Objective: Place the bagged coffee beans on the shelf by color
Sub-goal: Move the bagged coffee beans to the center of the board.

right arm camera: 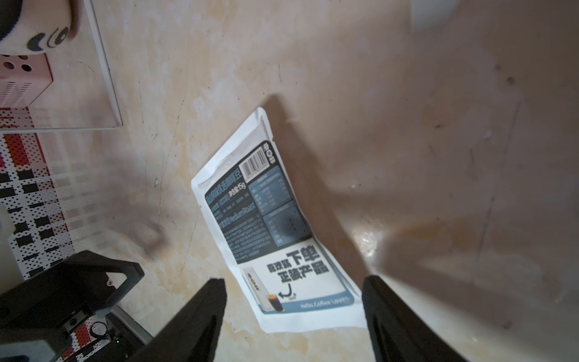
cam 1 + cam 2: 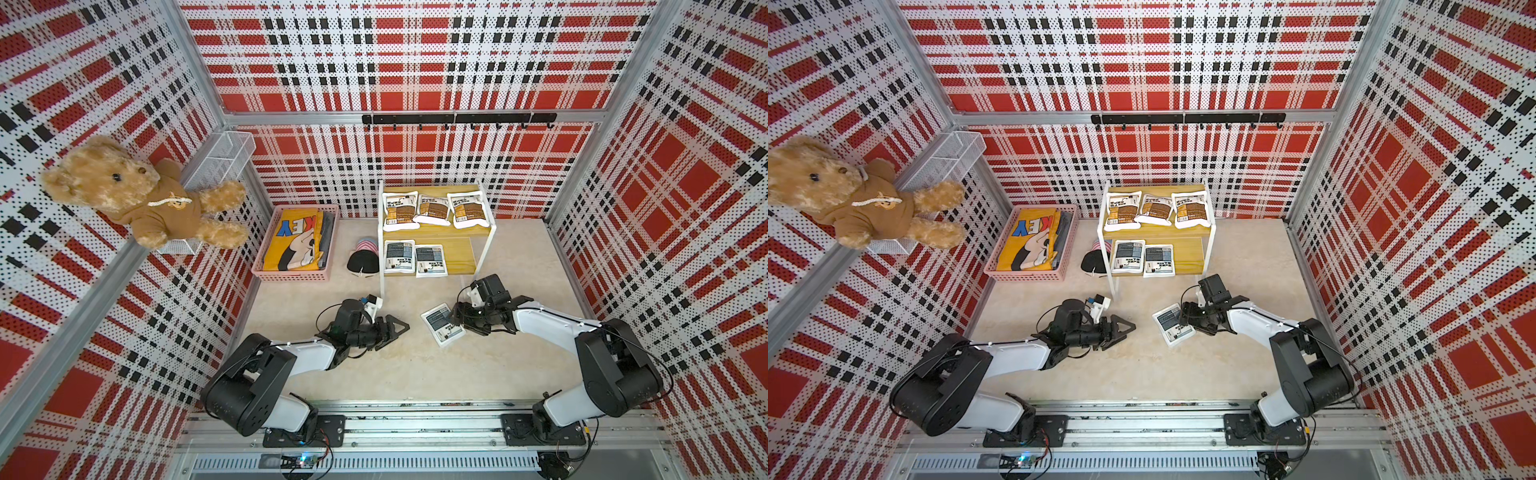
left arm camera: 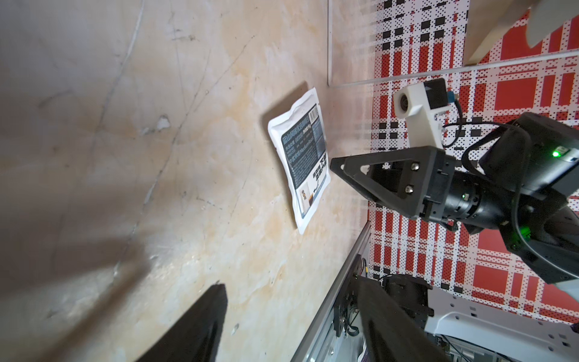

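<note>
Five of the six coffee pouches are up on the shelf point(image 2: 462, 257) by the back wall. Three brown-labelled pouches point(image 2: 433, 210) lie side by side across the upper board, and two grey-labelled pouches point(image 2: 400, 257) sit next to each other on the lower board, leaving a bare stretch of wood on the right arm's side. One colour per board seems to be the idea, so that gap looks reserved for the last grey pouch point(image 2: 441, 324). It lies flat and label up on the surface point(image 2: 415, 370) in front of the shelf, skewed and well apart from it. The right tool point(image 1: 294, 279) is low over the pouch's near end with its jaws spread wide, one finger on each side of the short edge. It is not pinching the bag, and I can't tell whether a finger touches the corner. I'd guess it straddles the narrow width because a soft, pillowy bag gives flat fingers the most to bite on there. The left tool point(image 2: 398, 334) hangs low on the pouch's other side, pointing toward it but apart from it, with its jaws wide and empty. It is probably just keeping out of the way. The lower board juts forward of the upper one, so the gap should be reachable from the front.
</note>
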